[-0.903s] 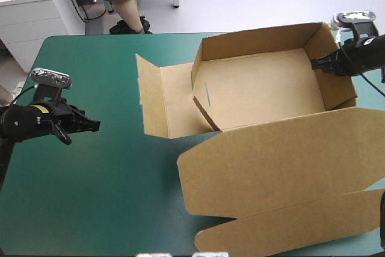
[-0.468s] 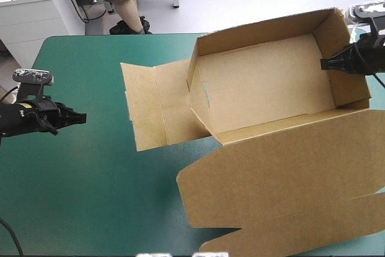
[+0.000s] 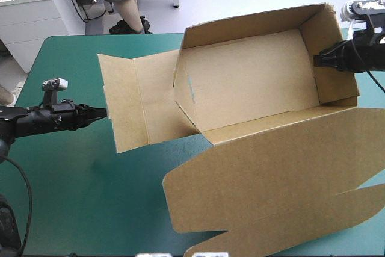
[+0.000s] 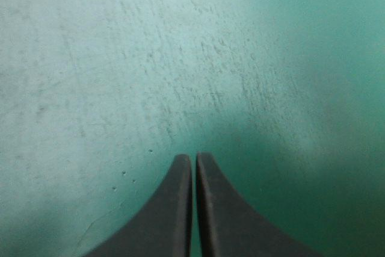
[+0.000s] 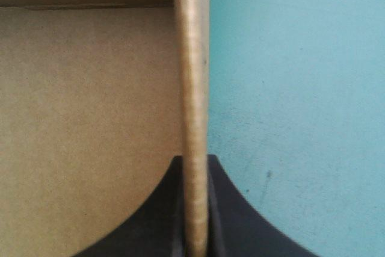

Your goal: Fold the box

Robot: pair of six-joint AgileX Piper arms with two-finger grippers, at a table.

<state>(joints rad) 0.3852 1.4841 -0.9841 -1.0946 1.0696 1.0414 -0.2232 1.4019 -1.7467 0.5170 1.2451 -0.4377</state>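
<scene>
in the high view you see the box point(image 3: 246, 88) on the right half of the teal-green cover point(image 3: 66, 185), toward the far edge. it is an open tray of brown board with its long walls and right end wall point(image 3: 334, 64) raised. its lid point(image 3: 271, 167) lies flat toward the near edge and runs out past the picture's right side, with a rounded tuck flap point(image 3: 289, 233) along its near rim. at the tray's left end a side flap point(image 3: 126, 106) is spread out to the left, creased once along its length. your right gripper point(image 3: 317, 60) comes in from the right and pinches the top of the right end wall, one black finger inside the tray and one outside. your left gripper point(image 3: 103, 112) reaches in low from the left, its fingers brought together to a point. its tip is just beside the outer edge of the side flap, and you cannot tell from here whether it touches the board. in the left wrist view the left gripper's two black fingers stand pressed together with only a hairline slit between them and nothing held, and bare teal-green cover lies ahead of them. in the right wrist view the right gripper's fingers are all but closed on the end wall, whose edge runs straight ahead from between them. the brown inside of the tray lies on one side of that wall and the teal-green cover on the other.
</scene>
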